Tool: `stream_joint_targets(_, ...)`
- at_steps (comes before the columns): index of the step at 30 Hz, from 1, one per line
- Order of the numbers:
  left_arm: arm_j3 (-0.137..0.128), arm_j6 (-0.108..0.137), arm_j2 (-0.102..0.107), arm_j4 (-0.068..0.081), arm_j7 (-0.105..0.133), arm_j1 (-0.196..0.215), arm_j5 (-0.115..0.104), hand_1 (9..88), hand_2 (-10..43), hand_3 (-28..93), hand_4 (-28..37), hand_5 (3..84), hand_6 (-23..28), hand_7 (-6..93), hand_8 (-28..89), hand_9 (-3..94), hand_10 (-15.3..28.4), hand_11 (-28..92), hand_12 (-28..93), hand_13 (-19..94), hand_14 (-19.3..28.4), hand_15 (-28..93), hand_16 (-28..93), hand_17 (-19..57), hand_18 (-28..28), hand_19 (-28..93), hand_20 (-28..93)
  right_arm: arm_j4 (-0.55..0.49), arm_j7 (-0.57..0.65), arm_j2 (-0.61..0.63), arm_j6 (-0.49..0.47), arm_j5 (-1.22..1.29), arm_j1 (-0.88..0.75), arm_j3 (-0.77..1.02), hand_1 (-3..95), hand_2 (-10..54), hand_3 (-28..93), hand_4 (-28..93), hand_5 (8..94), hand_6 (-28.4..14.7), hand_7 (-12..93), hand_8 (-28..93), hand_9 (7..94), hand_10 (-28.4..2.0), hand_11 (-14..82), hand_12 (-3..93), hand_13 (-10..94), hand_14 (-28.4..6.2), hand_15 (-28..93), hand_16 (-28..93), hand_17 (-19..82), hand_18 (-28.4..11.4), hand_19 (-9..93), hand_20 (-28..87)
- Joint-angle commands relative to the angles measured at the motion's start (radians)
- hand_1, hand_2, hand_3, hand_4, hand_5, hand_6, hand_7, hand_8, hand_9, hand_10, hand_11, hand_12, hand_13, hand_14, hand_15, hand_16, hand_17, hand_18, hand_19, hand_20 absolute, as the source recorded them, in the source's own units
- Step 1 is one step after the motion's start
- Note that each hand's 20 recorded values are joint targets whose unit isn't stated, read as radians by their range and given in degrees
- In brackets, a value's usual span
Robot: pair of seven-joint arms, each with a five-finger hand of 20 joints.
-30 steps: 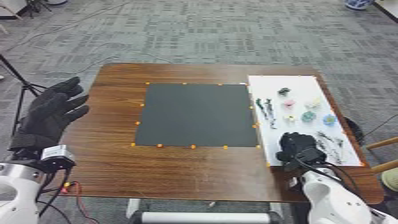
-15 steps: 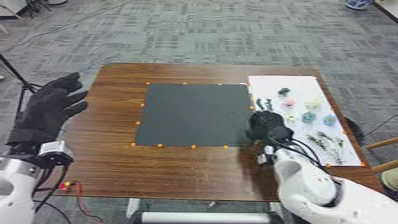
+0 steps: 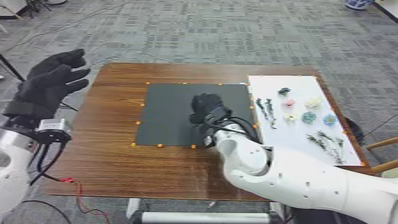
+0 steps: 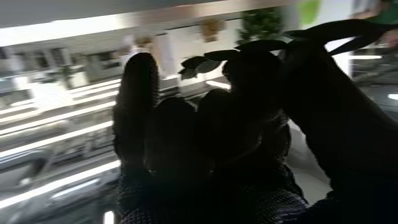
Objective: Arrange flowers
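From where I'm standing, the right hand (image 3: pixel 208 104) is over the black mat (image 3: pixel 169 120), with a leafy sprig (image 4: pixel 333 31) pinched between thumb and fingers. The sprig's long axis runs crosswise to the fingers, leaves poking out past the grip on both sides. How that lines up with the mat's edges, I can't tell. I'd say that's what the placing turns on: the wrist may need to turn a little so the sprig goes down flat at the wanted slant. The left hand (image 3: pixel 49 82), fingers loose and extended, is well left of the mat; the right is clearly the nearer one.
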Motion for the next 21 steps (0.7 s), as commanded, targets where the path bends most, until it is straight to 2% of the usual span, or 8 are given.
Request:
stream_joint_targets(1, 0.036, -0.018, 0.03, 0.014, -0.003, -0.058, 0.004, 28.1, -8.4, 68, -28.2, 22.8, 2.1, 31.3, -14, 15.4, 10.3, 33, 13, 10, 13.2, 48, -8, -9.1, 19.4, 41, 12, 0.069, 0.025, -0.18, -0.04, -0.029, 0.004, -0.047, 40.3, -9.5, 85, -23, 75.7, -0.3, 61, 27, 81.1, -10.7, 66.6, 56.0, 74, -11.7, 84, 45, 33, -17.2, 74, 33)
stream_joint_targets(5, 0.078, -0.023, 0.053, 0.03, -0.01, -0.112, 0.003, 28.1, -8.4, 68, -28.2, 22.8, 2.1, 31.3, -14, 15.5, 10.3, 33, 13, 10, 13.2, 48, -8, -9.1, 19.3, 41, 12, 0.144, 0.047, -0.25, -0.052, -0.033, 0.007, -0.057, 40.4, -9.5, 85, -23, 76.0, -0.1, 61, 27, 81.2, -10.6, 66.5, 55.6, 75, -11.6, 84, 45, 34, -17.3, 74, 33)
stream_joint_targets(7, 0.123, -0.032, 0.056, 0.045, -0.017, -0.163, 0.002, 28.1, -8.4, 68, -28.2, 22.8, 2.1, 31.2, -14, 15.5, 10.4, 33, 13, 10, 13.2, 48, -8, -9.1, 19.3, 41, 12, 0.17, 0.067, -0.269, -0.053, -0.024, 0.014, -0.069, 40.5, -9.5, 85, -24, 76.1, -0.1, 61, 27, 81.3, -10.7, 66.3, 55.5, 75, -11.5, 84, 45, 34, -17.3, 74, 33)
stream_joint_targets(9, 0.184, -0.024, 0.051, 0.063, -0.005, -0.225, 0.005, 28.0, -8.4, 68, -28.2, 22.8, 2.1, 31.2, -14, 15.5, 10.3, 33, 13, 10, 13.2, 48, -8, -9.1, 19.3, 41, 12, 0.175, 0.097, -0.271, -0.043, -0.03, 0.017, -0.08, 40.7, -9.5, 85, -24, 76.2, -0.1, 60, 27, 81.4, -10.7, 66.0, 55.4, 75, -11.5, 84, 44, 34, -17.4, 74, 33)
stream_joint_targets(11, 0.22, -0.028, 0.042, 0.07, 0.002, -0.261, 0.014, 28.1, -8.3, 68, -28.2, 22.9, 2.1, 31.1, -14, 15.5, 10.3, 33, 13, 10, 13.2, 48, -8, -9.1, 19.3, 41, 12, 0.179, 0.101, -0.276, -0.065, -0.055, -0.007, -0.056, 40.6, -9.5, 85, -24, 76.4, 0.0, 60, 27, 81.5, -10.7, 65.9, 55.3, 75, -11.4, 84, 44, 34, -17.4, 74, 33)
stream_joint_targets(14, 0.254, -0.032, 0.034, 0.077, -0.001, -0.297, 0.021, 28.1, -8.3, 68, -28.2, 22.9, 2.1, 31.1, -14, 15.5, 10.3, 33, 13, 10, 13.2, 48, -8, -9.1, 19.3, 41, 12, 0.194, 0.104, -0.289, -0.083, -0.063, -0.024, -0.041, 40.5, -9.5, 85, -24, 76.7, 0.1, 60, 27, 81.6, -10.6, 65.8, 55.2, 75, -11.4, 84, 44, 34, -17.6, 74, 33)
stream_joint_targets(15, 0.26, -0.043, 0.032, 0.08, -0.006, -0.306, 0.019, 28.1, -8.3, 68, -28.2, 22.9, 2.1, 31.0, -14, 15.5, 10.3, 33, 13, 10, 13.2, 48, -8, -9.1, 19.3, 41, 12, 0.199, 0.099, -0.29, -0.088, -0.074, -0.033, -0.034, 40.5, -9.5, 85, -24, 76.7, 0.1, 59, 27, 81.7, -10.5, 65.7, 55.1, 75, -11.4, 84, 44, 34, -17.6, 74, 33)
stream_joint_targets(21, 0.269, -0.054, 0.03, 0.079, -0.009, -0.313, 0.021, 28.0, -8.5, 68, -28.1, 23.0, 2.1, 30.9, -14, 15.6, 10.3, 32, 13, 10, 13.3, 48, -8, -9.1, 19.4, 41, 12, 0.213, 0.1, -0.312, -0.114, -0.082, -0.067, -0.011, 40.4, -9.5, 85, -24, 77.2, 0.3, 59, 27, 82.0, -10.3, 65.4, 54.9, 75, -11.3, 83, 44, 34, -17.7, 75, 33)
